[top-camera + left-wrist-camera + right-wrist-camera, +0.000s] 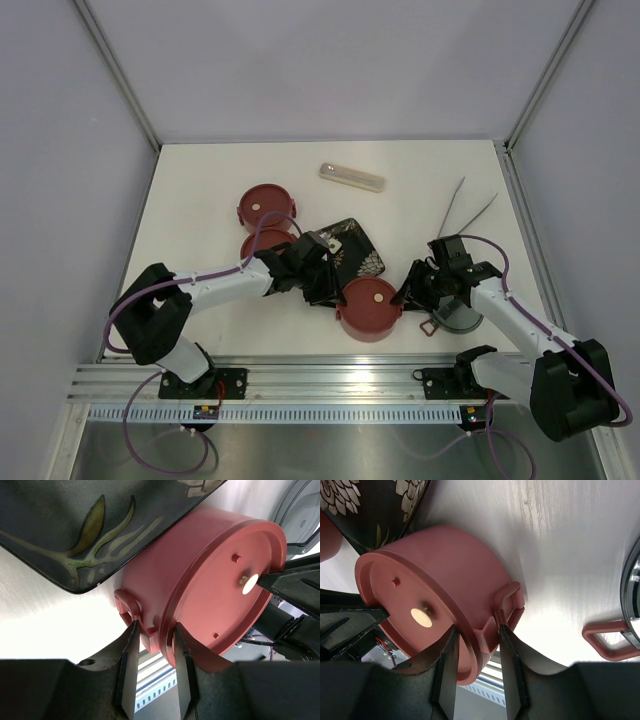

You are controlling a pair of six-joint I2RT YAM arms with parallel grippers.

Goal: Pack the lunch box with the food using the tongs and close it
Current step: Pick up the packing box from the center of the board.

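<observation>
One dusty-red lunch box bowl (pixel 370 308) with its flat lid on stands near the table's front, between both arms. My left gripper (pixel 154 635) is closed across the bowl's (pixel 200 575) rim and side lug from the left. My right gripper (pixel 477 635) clamps the rim and the opposite lug of the same bowl (pixel 445 565). Two more lidded bowls (pixel 265 205) (pixel 263 243) sit behind my left arm. The grey top lid (pixel 462 318) lies under my right arm. The tongs (pixel 466 211) lie at the back right. No food shows.
The black flower-patterned plate (pixel 352 252) lies just behind the held bowl, touching it in the left wrist view. A long translucent case (pixel 351 176) rests at the back centre. White walls and metal frame posts close in the table.
</observation>
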